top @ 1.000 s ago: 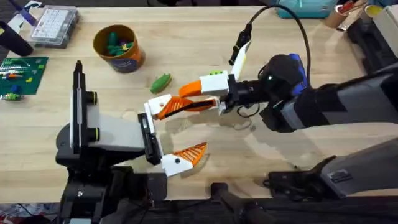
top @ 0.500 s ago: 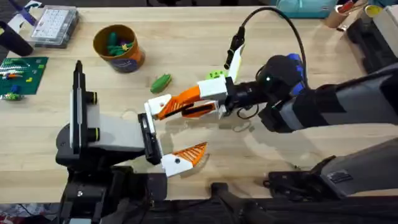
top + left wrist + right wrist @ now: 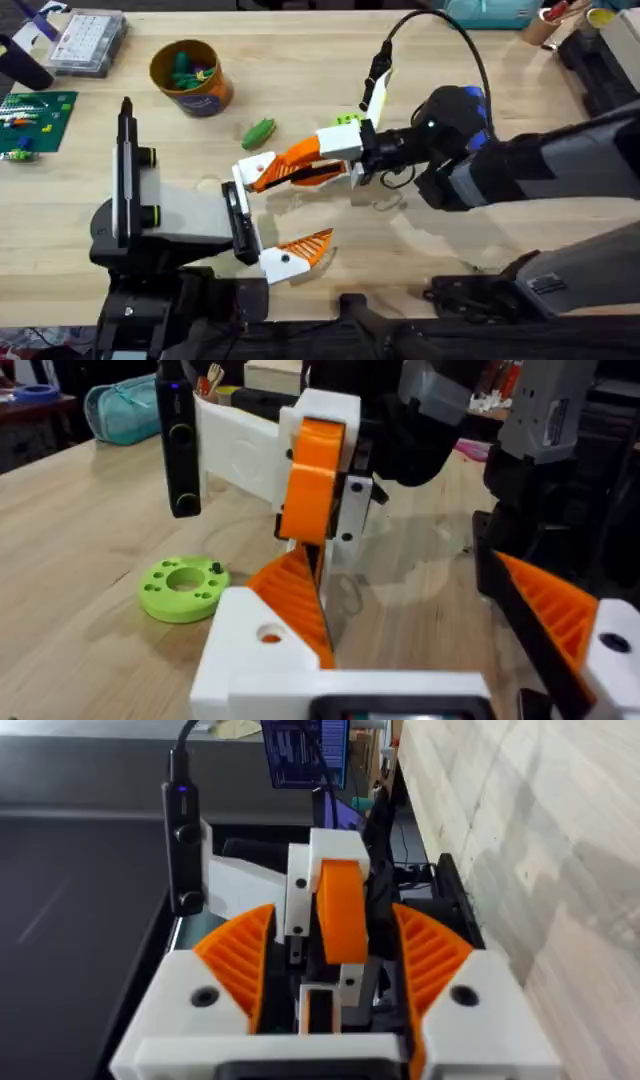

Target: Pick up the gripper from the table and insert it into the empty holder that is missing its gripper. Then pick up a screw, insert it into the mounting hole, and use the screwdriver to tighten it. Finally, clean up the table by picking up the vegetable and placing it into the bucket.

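The right gripper (image 3: 300, 165), reaching across the bench (image 3: 450, 270), is closing its fingers around the orange gripper (image 3: 285, 172) that sits in the white holder (image 3: 252, 168) on the left arm; whether it is fully seated cannot be told. The left gripper's (image 3: 262, 215) other holder already carries an orange finger (image 3: 308, 245), and its fingers stand apart with nothing between. No screw or screwdriver work looks begun. The vegetable (image 3: 259, 131) lies on the bench near the bucket (image 3: 190, 78), not yet in it.
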